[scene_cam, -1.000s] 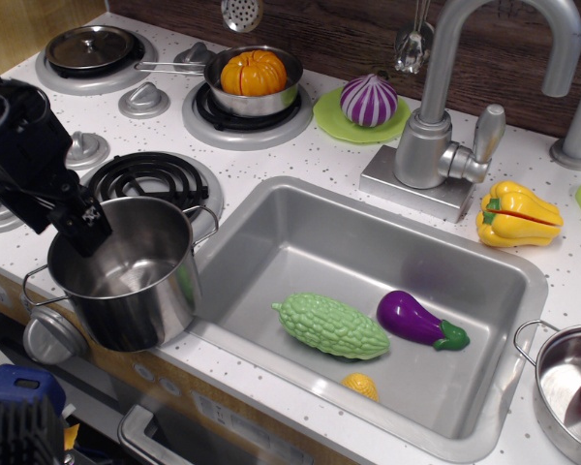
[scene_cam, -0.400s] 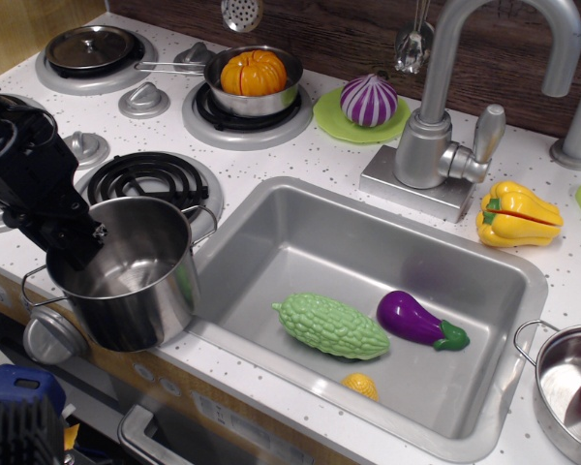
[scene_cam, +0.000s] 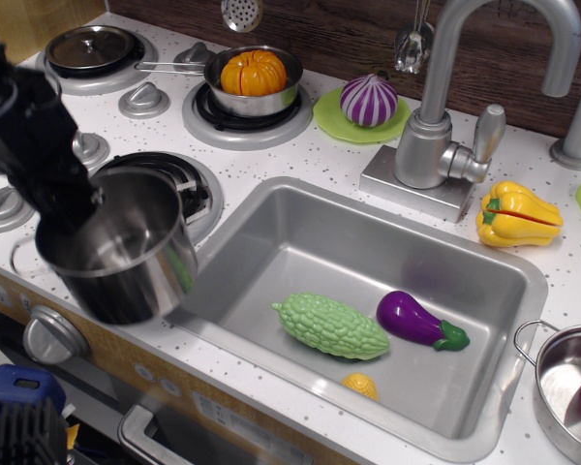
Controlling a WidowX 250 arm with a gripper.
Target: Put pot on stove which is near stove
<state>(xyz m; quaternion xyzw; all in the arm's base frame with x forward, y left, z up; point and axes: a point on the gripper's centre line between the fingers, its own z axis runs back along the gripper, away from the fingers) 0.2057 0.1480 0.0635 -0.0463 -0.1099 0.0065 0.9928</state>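
Observation:
The tall shiny steel pot (scene_cam: 126, 257) hangs lifted and a little tilted at the front left of the counter. My black gripper (scene_cam: 70, 205) is shut on the pot's left rim, one finger inside and one outside. The stove (scene_cam: 196, 190), a black coil in a silver-grey ring, lies just behind the pot. The pot covers the stove's front left part. The pot is empty inside.
A small saucepan (scene_cam: 256, 81) with an orange pumpkin sits on the rear burner. The sink (scene_cam: 271, 208) to the right holds a green gourd (scene_cam: 330, 325), an eggplant (scene_cam: 418, 321) and a small corn piece. A faucet (scene_cam: 443, 116), a yellow pepper (scene_cam: 516, 213), grey knobs (scene_cam: 143, 98) and a low steel pot (scene_cam: 567, 383) stand around.
The gripper has lifted the pot off the counter and carried it slightly back and left toward the stove. The pot now overlaps the burner's front edge.

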